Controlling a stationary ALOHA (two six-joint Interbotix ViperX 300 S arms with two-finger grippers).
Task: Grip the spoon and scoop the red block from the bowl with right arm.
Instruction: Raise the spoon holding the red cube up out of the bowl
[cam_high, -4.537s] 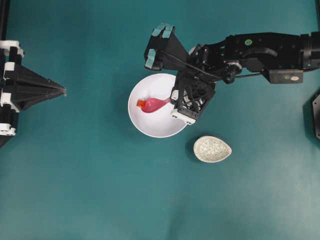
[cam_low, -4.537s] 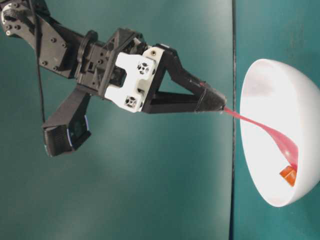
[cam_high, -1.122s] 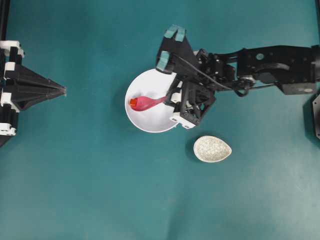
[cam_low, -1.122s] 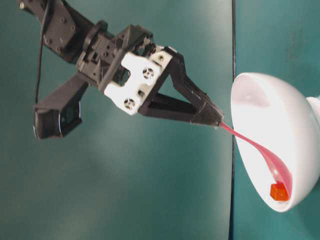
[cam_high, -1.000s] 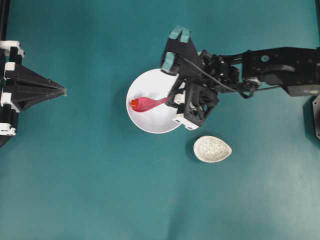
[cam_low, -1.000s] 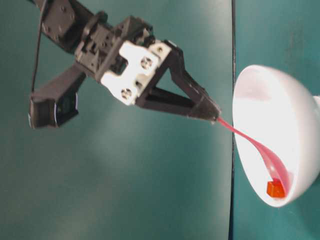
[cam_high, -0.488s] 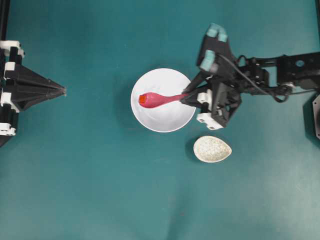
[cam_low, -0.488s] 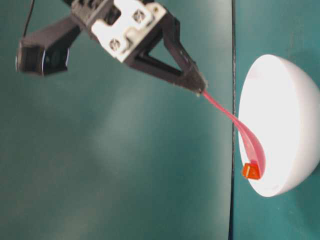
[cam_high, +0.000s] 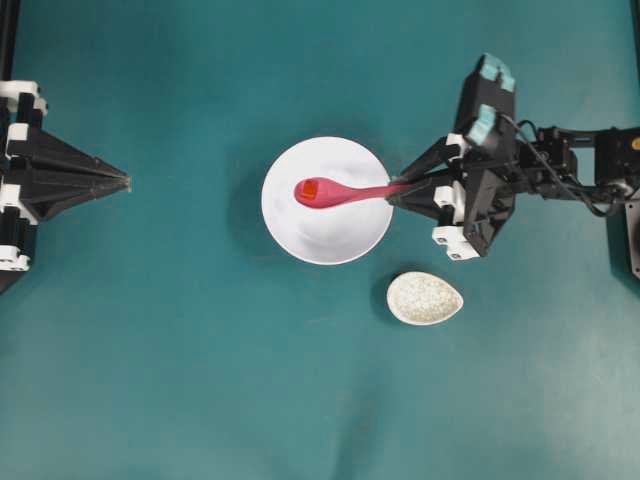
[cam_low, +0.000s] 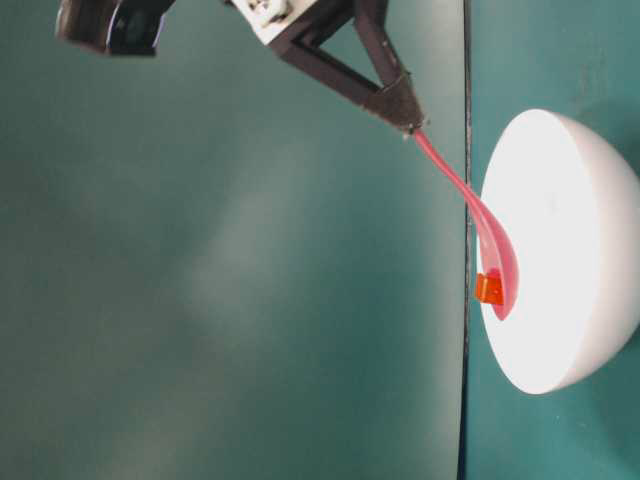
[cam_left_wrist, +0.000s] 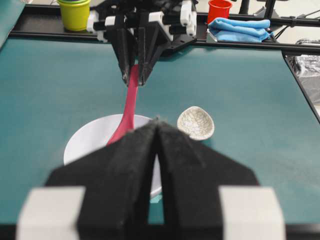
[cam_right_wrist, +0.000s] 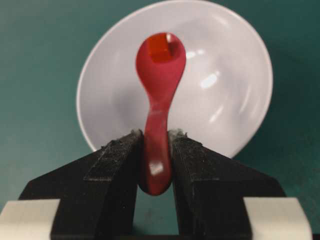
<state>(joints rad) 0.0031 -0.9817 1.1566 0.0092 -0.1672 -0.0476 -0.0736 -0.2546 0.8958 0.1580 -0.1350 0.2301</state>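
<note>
My right gripper (cam_high: 398, 191) is shut on the handle of the pink-red spoon (cam_high: 345, 192), just right of the white bowl (cam_high: 345, 240). The spoon is held above the bowl, scoop over its middle. The red block (cam_high: 310, 189) sits in the scoop. In the right wrist view the spoon (cam_right_wrist: 159, 95) runs from my gripper (cam_right_wrist: 156, 136) out over the bowl (cam_right_wrist: 227, 95), with the block (cam_right_wrist: 161, 51) at the scoop's far end. The table-level view shows the spoon (cam_low: 472, 220) raised off the bowl (cam_low: 565, 250) with the block (cam_low: 489, 289) in it. My left gripper (cam_high: 128, 182) is shut and empty at the far left.
A small speckled egg-shaped dish (cam_high: 425, 298) lies on the teal table in front of and to the right of the bowl. In the left wrist view a yellow cup (cam_left_wrist: 74, 12), a red cup (cam_left_wrist: 219, 9) and a blue cloth (cam_left_wrist: 243, 29) sit past the table's far edge.
My right gripper has pulled back to the right and risen, lifting the spoon off the bowl's floor with the red block in the scoop. The left arm has not moved.
</note>
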